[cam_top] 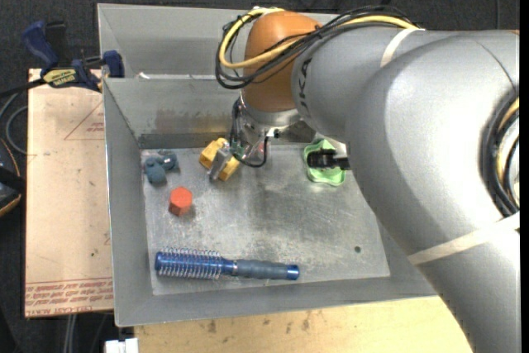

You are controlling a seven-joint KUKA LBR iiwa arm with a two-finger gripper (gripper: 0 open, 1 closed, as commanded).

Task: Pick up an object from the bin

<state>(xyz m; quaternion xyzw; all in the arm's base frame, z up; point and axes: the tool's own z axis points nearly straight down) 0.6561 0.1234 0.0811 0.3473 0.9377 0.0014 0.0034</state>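
**Touching the yellow piece (213, 155) at the back of the bin (273, 227)**

Look first at the biggest thing you can see, the fat grey arm (413, 120). It comes in from the right and covers much of that side of the bin. At its end sits a round orange cover (273, 54), with yellow and black cables (227, 45) looping around it.

Next is the grey metal bin, with a scuffed, bare floor and a few small things spread well apart on it.

The longest thing in the bin is a blue hairbrush (223, 266). It lies flat along the front edge, bristles to the left and handle to the right, well away from the arm.

Now find the gripper (238, 151), just under the orange cover. It points down at the back of the bin, near the middle. Its tip looks to be touching the middle of the yellow piece. You cannot tell how wide the jaws are spread, and you cannot tell if they have hold of the yellow piece.

A bright green lumpy thing (322, 165) lies to the right of the gripper, partly tucked under the arm.

The yellow piece is small and blocky and sits tilted on the floor.

A little blue-grey thing (159, 165) lies to its left, near the back left corner.

Smallest is the red block (180, 201), a bit in front of the blue-grey thing.
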